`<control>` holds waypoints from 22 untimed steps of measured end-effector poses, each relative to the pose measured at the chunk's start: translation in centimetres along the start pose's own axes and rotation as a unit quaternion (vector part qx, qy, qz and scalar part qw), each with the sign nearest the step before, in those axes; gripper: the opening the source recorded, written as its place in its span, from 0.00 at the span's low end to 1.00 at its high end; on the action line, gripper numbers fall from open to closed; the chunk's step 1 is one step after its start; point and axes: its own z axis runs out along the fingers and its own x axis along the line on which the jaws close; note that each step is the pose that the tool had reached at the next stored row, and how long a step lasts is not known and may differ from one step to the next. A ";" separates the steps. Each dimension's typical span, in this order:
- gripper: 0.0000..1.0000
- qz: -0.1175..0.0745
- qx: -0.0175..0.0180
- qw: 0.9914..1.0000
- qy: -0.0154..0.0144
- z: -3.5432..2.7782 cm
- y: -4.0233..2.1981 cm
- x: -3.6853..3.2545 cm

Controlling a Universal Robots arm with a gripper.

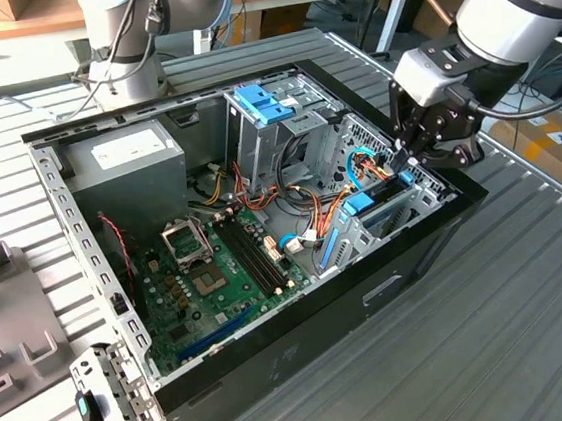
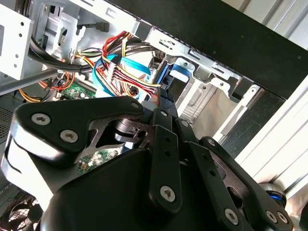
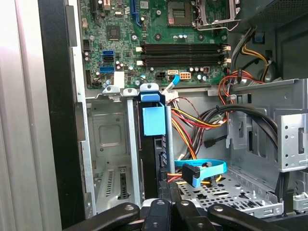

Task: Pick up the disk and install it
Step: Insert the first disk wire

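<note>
While the open computer case (image 1: 277, 362) lies flat on the slatted table (image 1: 530, 285), the power supply (image 1: 120, 162) sits at about ten o'clock in it and the motherboard (image 1: 218, 277) near the middle. At three o'clock the gripper (image 1: 404, 165) reaches into the drive bay (image 1: 415, 196), its fingers (image 3: 161, 204) closed beside the disk (image 3: 154, 159), which stands on edge in the bay's slot.

exterior: high, angled down, far | 2 wrist views: close inside computer case (image 1: 277, 362) | shared: drive bay (image 3: 115, 144)
</note>
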 end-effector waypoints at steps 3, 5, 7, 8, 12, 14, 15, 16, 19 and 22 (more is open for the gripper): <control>0.11 0.000 0.000 1.000 0.000 0.26 0.01 0.04; 0.11 0.000 0.000 1.000 0.000 0.48 0.02 0.06; 0.11 0.000 0.000 1.000 0.000 0.71 0.01 0.02; 0.11 0.000 0.000 1.000 0.000 0.86 0.00 0.02; 0.11 0.000 0.000 1.000 0.000 1.61 -0.02 0.09; 0.11 0.000 -0.001 1.000 0.001 1.91 -0.08 0.13; 0.11 0.000 -0.001 1.000 0.001 1.97 -0.10 0.14; 0.11 0.000 -0.001 1.000 0.001 2.01 -0.11 0.15; 0.11 0.000 -0.001 1.000 0.000 2.02 -0.15 0.14; 0.11 0.000 -0.001 1.000 -0.001 0.56 -0.95 -0.15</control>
